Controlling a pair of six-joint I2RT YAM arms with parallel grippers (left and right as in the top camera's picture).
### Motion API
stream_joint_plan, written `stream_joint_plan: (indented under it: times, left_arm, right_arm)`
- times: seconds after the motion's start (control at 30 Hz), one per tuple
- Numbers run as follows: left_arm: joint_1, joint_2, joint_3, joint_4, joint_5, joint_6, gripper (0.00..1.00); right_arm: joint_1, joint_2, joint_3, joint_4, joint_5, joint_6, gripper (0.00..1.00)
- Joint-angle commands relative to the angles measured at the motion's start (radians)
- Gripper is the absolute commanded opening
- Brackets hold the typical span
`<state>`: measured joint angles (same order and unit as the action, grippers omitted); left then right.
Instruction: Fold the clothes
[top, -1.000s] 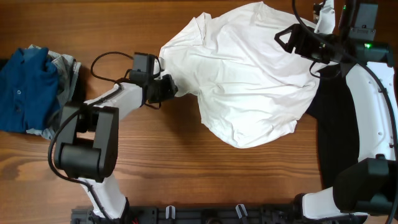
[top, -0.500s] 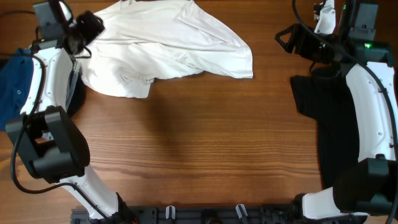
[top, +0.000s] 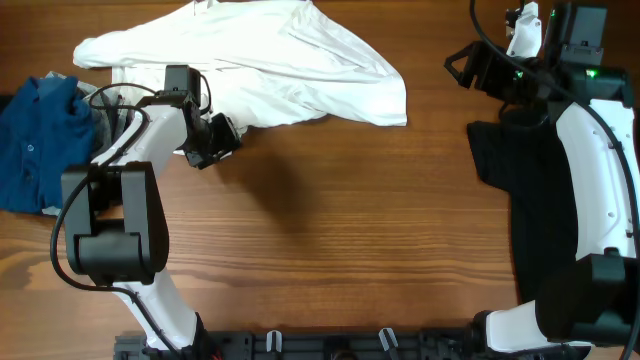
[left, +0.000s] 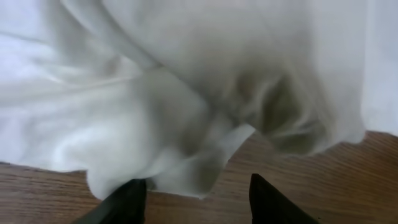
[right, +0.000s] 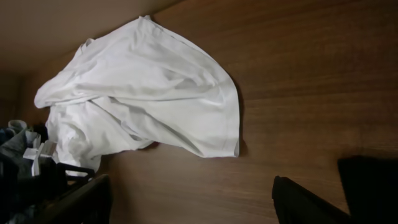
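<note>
Crumpled white T-shirt (top: 290, 70), left pincer (left: 196, 186) apart just beside its near edge, right pincer (right: 189, 182) apart, well away

Garments recorded: four. One white T-shirt (top: 270, 60), one blue shirt (top: 35, 140), one grey item (top: 105, 103) (mostly hidden beside blue shirt), one black cloth (top: 530, 200). Grippers recorded: two, left gripper (top: 215, 143) and right gripper (top: 458, 62). One wooden table (top: 330, 250) was present.

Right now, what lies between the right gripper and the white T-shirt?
Only bare wooden table lies between the right gripper and the white T-shirt. The right wrist view shows this best; the overhead view agrees.
</note>
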<state>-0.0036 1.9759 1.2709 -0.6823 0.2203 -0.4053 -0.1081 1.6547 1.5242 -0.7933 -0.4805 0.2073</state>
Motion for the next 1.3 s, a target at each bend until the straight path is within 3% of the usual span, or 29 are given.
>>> stream_joint_plan:
  times: [0.0, 0.03, 0.23, 0.3, 0.33, 0.4, 0.43, 0.53, 0.63, 0.7, 0.87, 0.93, 0.97, 1.0, 1.1, 1.2, 1.27]
  left_arm:
    - [0.006, 0.001, -0.010, -0.002, -0.100, -0.022, 0.18]
    - [0.006, 0.001, -0.010, -0.024, -0.099, -0.023, 0.04]
    - [0.034, -0.030, -0.010, -0.357, -0.175, -0.029, 0.04]
    - [0.070, -0.077, -0.010, -0.386, -0.187, -0.019, 0.04]
    - [0.081, -0.094, -0.010, -0.358, -0.175, -0.018, 0.20]
    - [0.084, -0.100, -0.010, -0.246, -0.109, -0.018, 0.77]
    - [0.084, -0.097, -0.010, -0.191, -0.050, -0.019, 1.00]
    - [0.084, -0.092, -0.010, -0.044, 0.000, -0.019, 1.00]
    - [0.084, -0.070, -0.010, 0.006, -0.029, -0.023, 0.65]
    - [0.084, -0.035, -0.010, 0.013, -0.050, -0.030, 0.56]
    - [0.084, 0.036, -0.010, 0.034, -0.050, -0.030, 0.44]
    - [0.084, 0.040, -0.010, 0.047, -0.050, -0.030, 0.28]
    - [0.084, 0.040, -0.010, 0.043, -0.044, -0.030, 0.09]
    - [0.084, 0.040, -0.010, 0.024, -0.013, -0.030, 0.04]
    - [0.086, 0.038, -0.010, -0.169, 0.040, 0.014, 0.04]
    - [0.115, 0.017, -0.010, -0.344, 0.037, 0.065, 0.04]
    - [0.128, -0.042, -0.010, -0.443, 0.019, 0.114, 0.04]
  right_arm:
    - [0.000, -0.009, -0.001, 0.001, 0.029, 0.002, 0.83]
    - [0.000, -0.009, -0.001, 0.001, 0.045, 0.001, 0.83]
    - [0.004, 0.021, -0.065, 0.056, 0.100, 0.005, 0.82]
    - [0.022, 0.069, -0.082, 0.047, 0.099, 0.005, 0.79]
    - [0.034, 0.093, -0.086, 0.044, 0.100, 0.001, 0.79]
    - [0.053, 0.128, -0.089, 0.062, 0.095, 0.002, 0.79]
    - [0.059, 0.135, -0.089, 0.069, 0.095, 0.002, 0.79]
    - [0.074, 0.135, -0.089, 0.075, 0.095, 0.003, 0.80]
    - [0.074, 0.135, -0.089, 0.074, 0.096, 0.003, 0.80]
    - [0.074, 0.135, -0.089, 0.075, 0.096, 0.003, 0.79]
    - [0.074, 0.135, -0.089, 0.075, 0.096, 0.002, 0.80]
    - [0.074, 0.135, -0.089, 0.074, 0.096, 0.002, 0.80]
    - [0.074, 0.135, -0.089, 0.075, 0.096, 0.002, 0.80]
    - [0.074, 0.135, -0.089, 0.079, 0.097, 0.002, 0.80]
    - [0.077, 0.145, -0.093, 0.118, 0.100, -0.016, 0.85]
    - [0.105, 0.213, -0.109, 0.169, 0.100, -0.024, 0.65]
    - [0.147, 0.334, -0.120, 0.215, 0.097, -0.025, 0.61]
